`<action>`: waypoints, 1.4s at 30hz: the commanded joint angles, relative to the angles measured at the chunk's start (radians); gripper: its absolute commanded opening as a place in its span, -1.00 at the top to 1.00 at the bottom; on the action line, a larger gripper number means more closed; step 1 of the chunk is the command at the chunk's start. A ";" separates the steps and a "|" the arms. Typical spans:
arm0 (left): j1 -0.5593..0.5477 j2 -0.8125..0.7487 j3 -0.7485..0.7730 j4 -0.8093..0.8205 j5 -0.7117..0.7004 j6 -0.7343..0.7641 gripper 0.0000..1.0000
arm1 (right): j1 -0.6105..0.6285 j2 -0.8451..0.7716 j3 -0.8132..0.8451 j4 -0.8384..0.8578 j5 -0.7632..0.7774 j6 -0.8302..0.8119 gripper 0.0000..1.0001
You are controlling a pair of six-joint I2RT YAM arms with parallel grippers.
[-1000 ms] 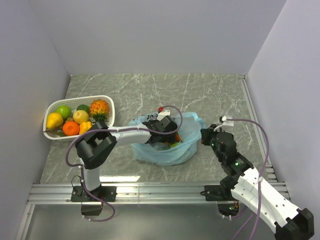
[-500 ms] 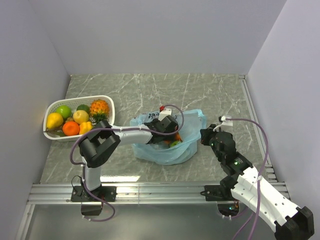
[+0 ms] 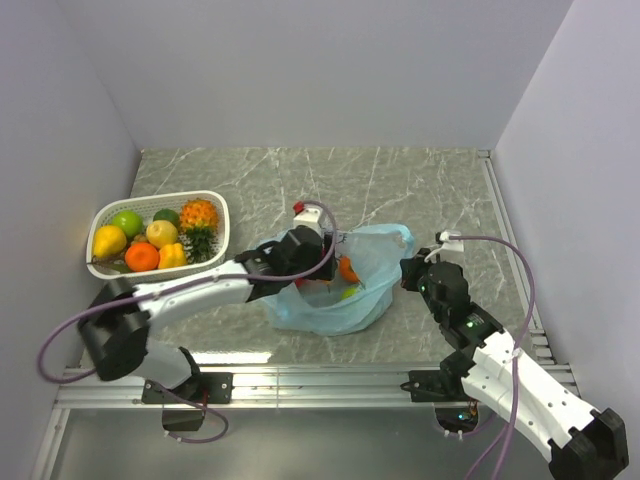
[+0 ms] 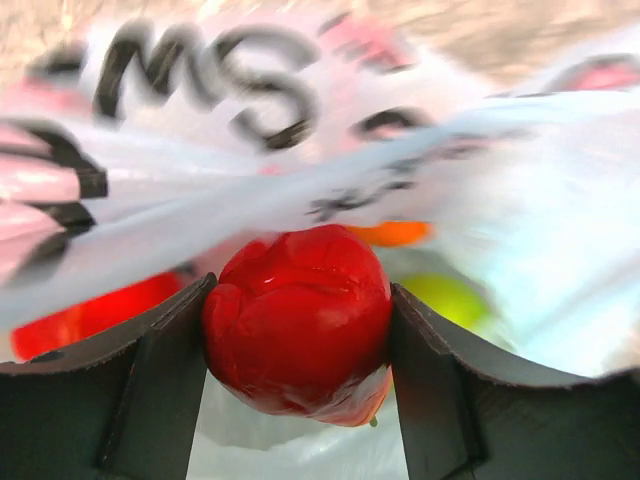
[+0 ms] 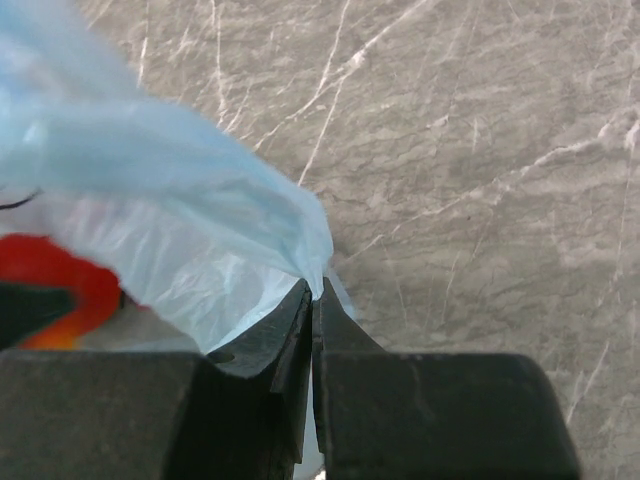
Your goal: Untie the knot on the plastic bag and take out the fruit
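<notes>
The pale blue plastic bag [image 3: 345,300] lies open in the middle of the table, and no knot shows on it. My left gripper [image 3: 318,272] is above the bag's open mouth, shut on a glossy red fruit [image 4: 297,320] held between both fingers [image 4: 150,390]. The bag's lettered film [image 4: 200,90] hangs just behind it. More fruit stays inside: an orange piece [image 3: 347,268], a green-yellow one [image 3: 350,292] and a red one [image 4: 90,310]. My right gripper [image 3: 405,272] is shut on the bag's right edge [image 5: 300,240], pinching thin film at its tips [image 5: 314,290].
A white slotted basket [image 3: 218,205] stands at the left with a yellow pear [image 3: 108,240], green apple [image 3: 127,222], orange [image 3: 141,256] and pineapple-like fruit [image 3: 199,214]. White walls close in on three sides. A metal rail [image 3: 300,380] runs along the near edge.
My left arm has swung out to the left and lifted its gripper up from deep inside the bag, with the red fruit. The right gripper has held still.
</notes>
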 commanded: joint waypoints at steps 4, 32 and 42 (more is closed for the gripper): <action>0.014 -0.263 -0.033 0.037 0.187 0.075 0.75 | 0.008 0.009 0.029 0.034 0.020 -0.002 0.86; 0.586 -0.209 0.239 -0.204 0.020 0.059 0.75 | 0.008 -0.014 0.096 -0.063 0.258 0.020 0.87; 0.829 -0.111 0.202 -0.250 -0.176 0.125 0.65 | 0.008 -0.059 0.058 -0.022 0.221 -0.017 0.87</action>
